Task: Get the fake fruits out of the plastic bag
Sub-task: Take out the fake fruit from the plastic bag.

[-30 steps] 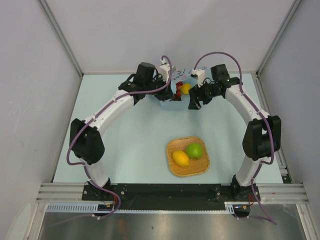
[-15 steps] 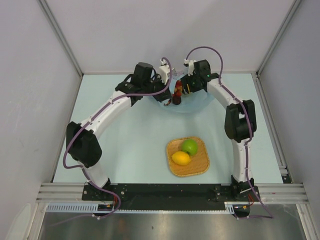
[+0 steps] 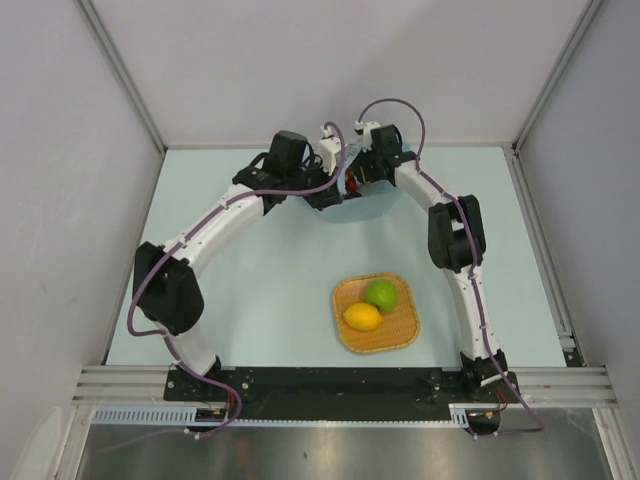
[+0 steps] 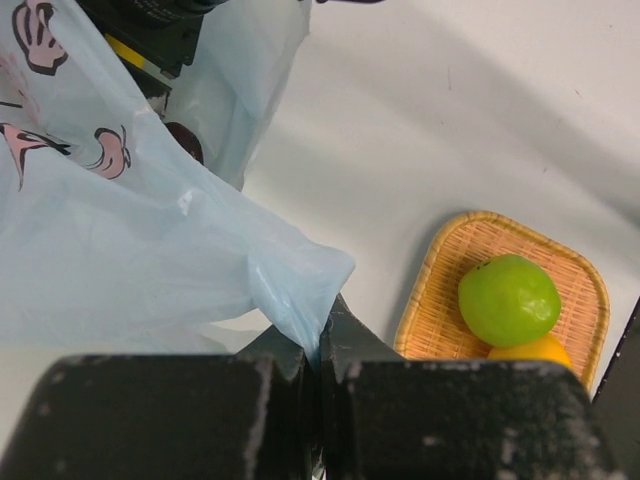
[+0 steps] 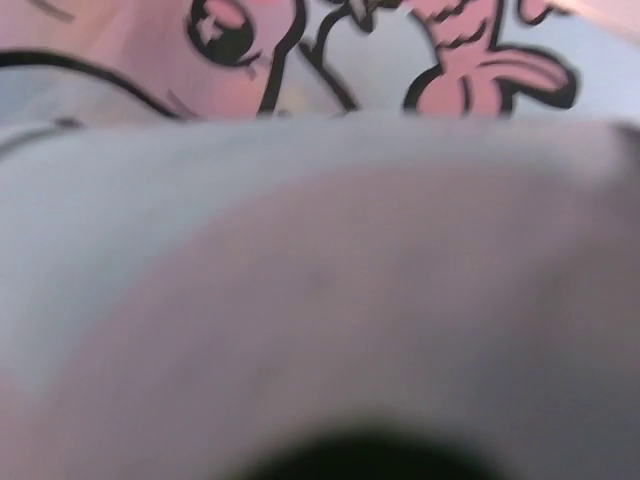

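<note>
Left end effector [image 4: 322, 345] clenched on a fold of the plastic bag [image 4: 130, 250], on the far side of the woven tray [image 4: 440, 290].

The right end effector [image 3: 357, 178] presses in at the bag just beside the left one, farther from the tray. Its wrist view is filled with blurred film, so I cannot tell its grip. The bag is thin, crinkled, translucent light blue with a pink-and-dark cartoon print, and it is bunched between both arms well beyond the tray on the tabletop [image 3: 260, 280]. A dark red fruit [image 4: 184, 141] shows in the bag's open mouth. A glossy green fruit [image 4: 508, 300] and a yellow lemon [image 4: 530, 348] lie touching in the tray.
</note>
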### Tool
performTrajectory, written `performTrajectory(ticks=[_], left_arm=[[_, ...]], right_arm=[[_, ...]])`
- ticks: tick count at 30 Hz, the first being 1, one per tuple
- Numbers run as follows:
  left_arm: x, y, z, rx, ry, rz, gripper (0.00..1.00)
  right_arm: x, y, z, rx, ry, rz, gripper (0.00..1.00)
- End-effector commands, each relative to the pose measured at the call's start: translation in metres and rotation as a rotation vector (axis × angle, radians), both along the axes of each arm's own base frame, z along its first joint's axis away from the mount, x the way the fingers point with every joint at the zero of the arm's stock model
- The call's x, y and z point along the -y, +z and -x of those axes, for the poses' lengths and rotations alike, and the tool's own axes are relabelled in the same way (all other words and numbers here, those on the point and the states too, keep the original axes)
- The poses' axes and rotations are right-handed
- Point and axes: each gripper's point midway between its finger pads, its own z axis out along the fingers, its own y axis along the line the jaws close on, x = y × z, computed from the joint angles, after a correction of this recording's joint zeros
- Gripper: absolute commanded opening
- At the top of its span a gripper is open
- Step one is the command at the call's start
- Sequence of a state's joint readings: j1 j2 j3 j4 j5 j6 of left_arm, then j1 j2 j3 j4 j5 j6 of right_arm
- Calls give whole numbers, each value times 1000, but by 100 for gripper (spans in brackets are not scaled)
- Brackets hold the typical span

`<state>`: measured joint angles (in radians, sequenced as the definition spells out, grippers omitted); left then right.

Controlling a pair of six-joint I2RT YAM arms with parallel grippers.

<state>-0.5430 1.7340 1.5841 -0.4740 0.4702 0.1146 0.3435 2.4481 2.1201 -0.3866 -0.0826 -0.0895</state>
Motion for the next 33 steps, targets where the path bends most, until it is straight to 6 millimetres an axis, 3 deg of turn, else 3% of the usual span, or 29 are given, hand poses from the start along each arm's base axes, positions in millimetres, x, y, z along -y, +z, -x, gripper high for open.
performTrajectory(ticks=[1,5,12,16,21,22,23,24,25,26,27,28,29,30,31,32,33], left_arm=[[0,13,2,44,-9,11,0],[-1,14,0,49,-4,7,0],[0,13,0,45,0,8,0],[-2,12,-1,47,10,2,0],[-3,8,-3,45,18,-6,0],[-3,9,-2,45,19,-4,0],[-3,8,-2,43,23,-5,0],[-3,7,-4,43,31,-3,0],[-5,9,-4,49,38,-3,0],[-5,9,-5,47,48,-3,0],[-6,10,-7,39,75,6,0],[-10,11,-11,41,107,4,0],[-11,11,-12,37,121,7,0],[-12,10,-13,28,139,14,0],[-13,9,-14,25,149,14,0],[-14,10,-14,24,154,17,0],[-14,9,-14,20,159,19,0]], right_arm=[[5,0,-29,116,-65,85,80],[5,6,-45,187,-86,106,83],[2,9,-60,242,-20,101,57],[3,27,-60,265,4,100,36],[-8,49,-35,226,104,67,18],[-10,55,-29,217,120,51,17],[-10,80,-22,238,127,32,16],[-8,72,-11,197,135,28,16],[-9,77,-3,188,146,16,14],[-12,105,7,216,174,-21,14],[-10,111,13,226,181,-38,13],[-10,99,29,191,206,-51,13],[-10,101,38,195,220,-56,14],[-9,129,47,251,230,-70,13],[-8,114,60,215,248,-66,13],[-8,117,67,219,253,-65,13],[-6,135,74,246,251,-73,12]])
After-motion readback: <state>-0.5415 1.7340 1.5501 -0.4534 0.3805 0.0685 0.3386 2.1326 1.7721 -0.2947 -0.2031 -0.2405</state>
